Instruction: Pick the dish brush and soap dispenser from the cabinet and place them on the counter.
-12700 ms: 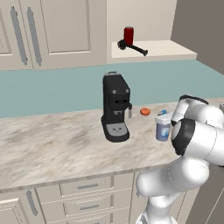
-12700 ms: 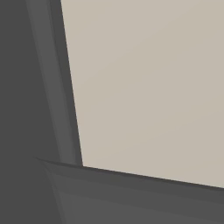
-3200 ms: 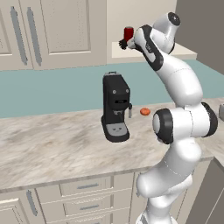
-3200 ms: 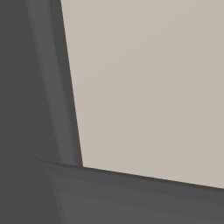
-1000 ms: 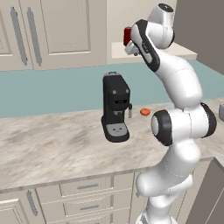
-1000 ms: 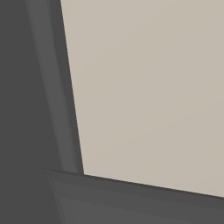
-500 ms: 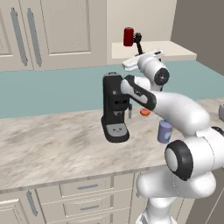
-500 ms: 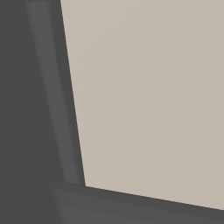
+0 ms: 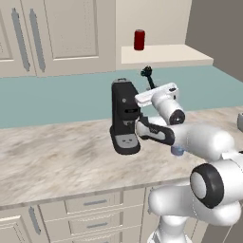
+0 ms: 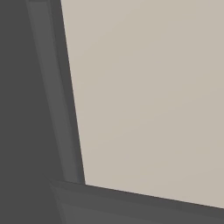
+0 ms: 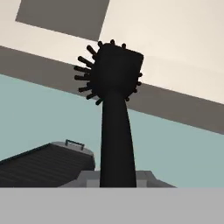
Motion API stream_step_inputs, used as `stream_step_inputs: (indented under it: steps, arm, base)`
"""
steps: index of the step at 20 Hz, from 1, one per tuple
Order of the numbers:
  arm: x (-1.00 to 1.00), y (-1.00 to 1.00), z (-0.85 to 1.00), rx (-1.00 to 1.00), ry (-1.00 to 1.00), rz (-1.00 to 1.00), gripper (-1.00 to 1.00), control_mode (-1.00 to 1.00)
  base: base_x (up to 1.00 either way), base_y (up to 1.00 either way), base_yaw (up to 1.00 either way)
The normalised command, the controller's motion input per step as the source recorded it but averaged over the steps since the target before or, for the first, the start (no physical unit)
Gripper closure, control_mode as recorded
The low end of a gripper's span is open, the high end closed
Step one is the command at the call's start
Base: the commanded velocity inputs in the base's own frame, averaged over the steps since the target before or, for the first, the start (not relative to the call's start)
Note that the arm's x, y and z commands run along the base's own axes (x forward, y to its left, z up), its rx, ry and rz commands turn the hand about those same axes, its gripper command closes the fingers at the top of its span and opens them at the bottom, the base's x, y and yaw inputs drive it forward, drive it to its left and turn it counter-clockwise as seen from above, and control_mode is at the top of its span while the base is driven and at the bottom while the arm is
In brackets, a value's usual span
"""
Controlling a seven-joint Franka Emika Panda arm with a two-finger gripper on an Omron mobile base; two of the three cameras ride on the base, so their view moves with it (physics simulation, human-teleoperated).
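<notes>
Left base view: your gripper (image 9: 151,90) has its jaws clamped on the dish brush (image 9: 148,76), head up beside the coffee machine (image 9: 124,116), above the surface (image 9: 57,156)

Hand view: dish brush (image 11: 114,109) looks light and stiff; gripping low on the slim handle, expect swivel

The soap dispenser (image 9: 177,151) peeks out at the arm's six o'clock, mostly hidden, while the dish brush (image 11: 114,113) handle's lower end is cut off.
</notes>
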Motion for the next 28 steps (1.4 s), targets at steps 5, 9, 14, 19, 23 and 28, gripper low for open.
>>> stream_step_inputs:
  steps: [5,9,14,19,23,28]
  arm:
    - [-0.49,-0.06,-0.05,0.0,0.66,0.12,1.0,-1.0]
    - [-0.53,-0.01,-0.13,0.0,0.67,0.13,1.0,-1.0]
    - [-0.56,0.0,-0.31,-0.01,0.56,0.14,1.0,-1.0]
    - [-0.44,0.01,-0.52,-0.04,0.17,0.13,1.0,-1.0]
    - [-0.16,0.1,-0.5,0.0,0.0,0.07,1.0,-1.0]
    - [-0.18,0.15,-0.52,-0.02,0.0,0.03,1.0,-1.0]
  base:
    - [0.0,0.0,0.0]
    - [0.0,0.0,0.0]
    - [0.0,0.0,0.0]
    - [0.0,0.0,0.0]
    - [0.0,0.0,0.0]
    - [0.0,0.0,0.0]
